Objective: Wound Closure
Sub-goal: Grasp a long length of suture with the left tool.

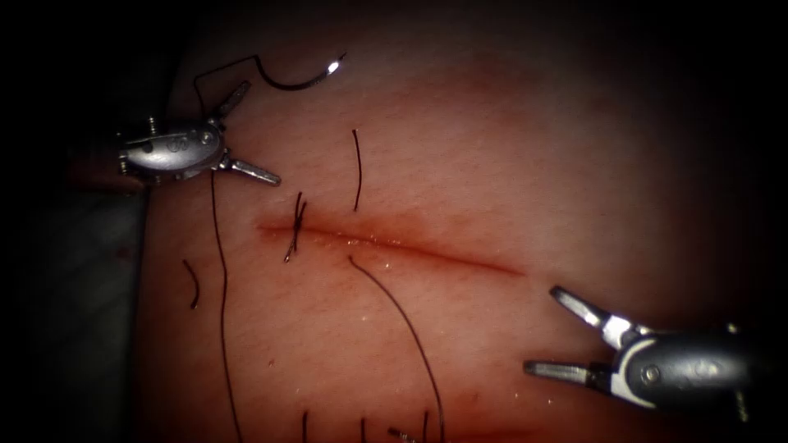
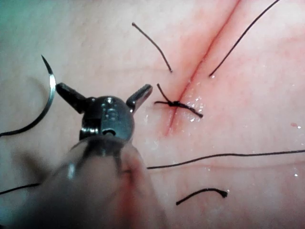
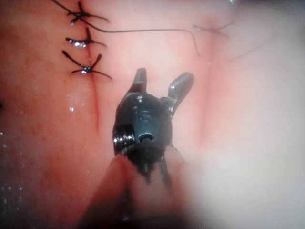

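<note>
While the needle (image 1: 305,78) lies free on the tissue (image 1: 509,164), above-left of the cut (image 1: 394,244), we see the left tool (image 1: 246,135) just beside it, jaws wide, empty; right tool (image 1: 554,332) splayed, empty, below-right.

You are at a surgical training bench, not an operating room: the tissue (image 1: 509,164) is a bare slab of pork belly whose left edge drops off to a dark surface (image 1: 74,287). Around the cut (image 1: 394,244) lie a tied stitch (image 1: 295,226), loose cut ends of thread (image 1: 358,168) and a curved needle (image 1: 308,78) lying free above it.
</note>
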